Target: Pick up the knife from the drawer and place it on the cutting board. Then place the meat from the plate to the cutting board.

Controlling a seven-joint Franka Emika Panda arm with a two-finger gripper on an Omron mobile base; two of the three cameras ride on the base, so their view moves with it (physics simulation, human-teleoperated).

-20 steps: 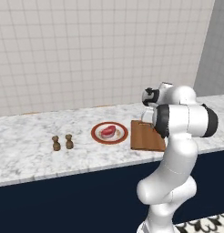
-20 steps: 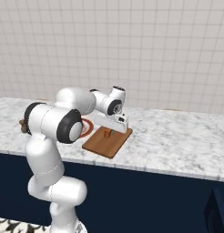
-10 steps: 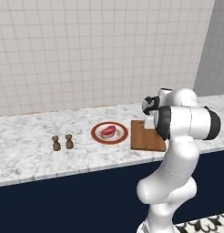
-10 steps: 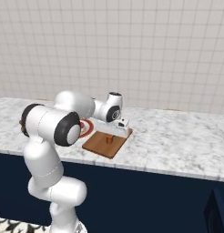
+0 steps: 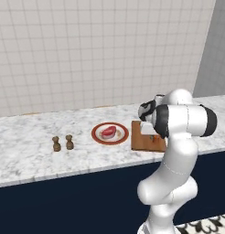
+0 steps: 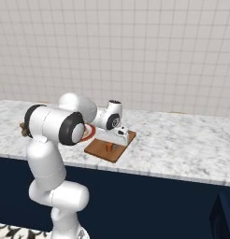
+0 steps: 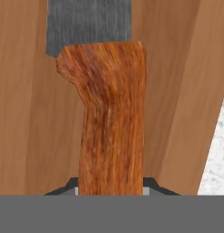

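Note:
The knife (image 7: 111, 132) has its orange-brown handle between my finger tips and its grey blade pointing away. It hangs low over the brown cutting board (image 7: 27, 118). In the right base view my gripper (image 6: 117, 139) is shut on the knife (image 6: 109, 147), pointing down at the cutting board (image 6: 99, 150). The left base view has the cutting board (image 5: 142, 142) partly behind my arm. Just left of it lies the red-rimmed plate (image 5: 109, 134), and the red-pink meat (image 5: 109, 132) rests in its centre.
Two small brown shakers (image 5: 62, 143) stand on the marble counter (image 5: 23, 151) left of the plate. A tiled wall runs behind. A dark navy box corner (image 6: 223, 212) sticks out below the counter at the lower right of the right base view.
My gripper has come down toward the cutting board with the knife in it. The plate, meat and shakers have not moved.

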